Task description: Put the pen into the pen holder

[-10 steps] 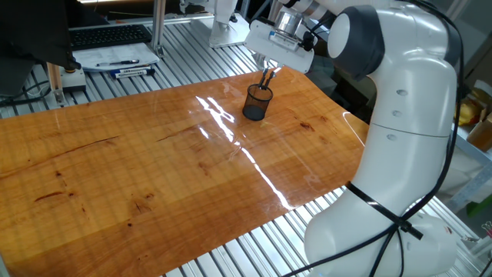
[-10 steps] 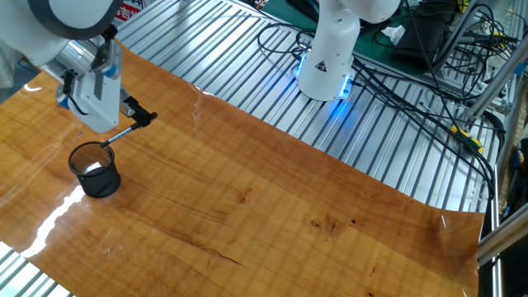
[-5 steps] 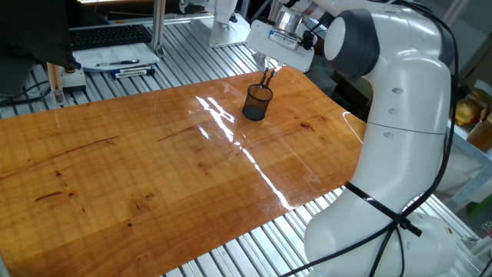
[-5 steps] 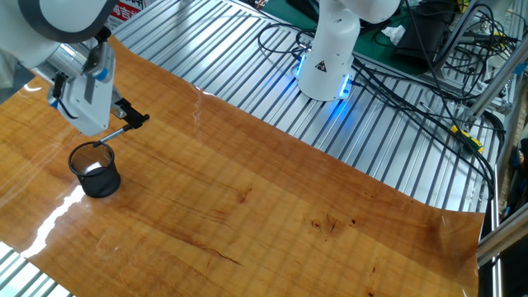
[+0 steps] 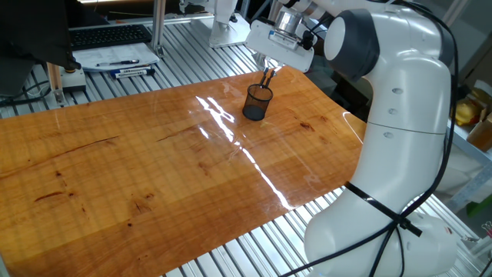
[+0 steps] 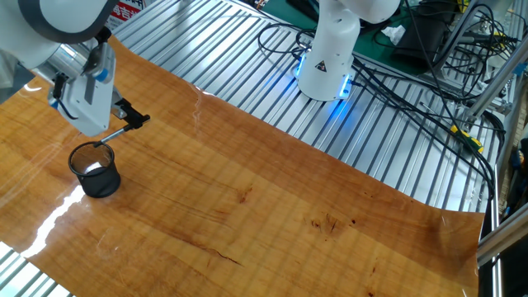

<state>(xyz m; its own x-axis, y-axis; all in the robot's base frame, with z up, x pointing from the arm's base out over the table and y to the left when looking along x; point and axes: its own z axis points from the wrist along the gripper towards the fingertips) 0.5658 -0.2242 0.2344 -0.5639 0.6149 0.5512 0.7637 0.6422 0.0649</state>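
The pen holder (image 5: 257, 102) is a small black mesh cup standing near the far right corner of the wooden table (image 5: 138, 169). In the other fixed view the pen holder (image 6: 96, 171) is at the left. My gripper (image 5: 267, 71) hangs just above it, shut on the pen (image 5: 266, 78). The thin dark pen (image 6: 115, 135) is tilted, its lower greyish end at the cup's rim and its upper end sticking out to the right of the gripper (image 6: 118, 110). Whether the tip touches the rim is unclear.
The arm's white body (image 5: 400, 115) fills the right side. Behind the table lie a keyboard (image 5: 108, 36), papers and markers (image 5: 131, 71) on the slatted bench. The robot base (image 6: 330, 49) and cables (image 6: 412, 91) sit beyond the table's far edge.
Between one second and half a second ago the gripper shifted slightly down and to the left with the pen, as the other fixed view shows. It has held still since.
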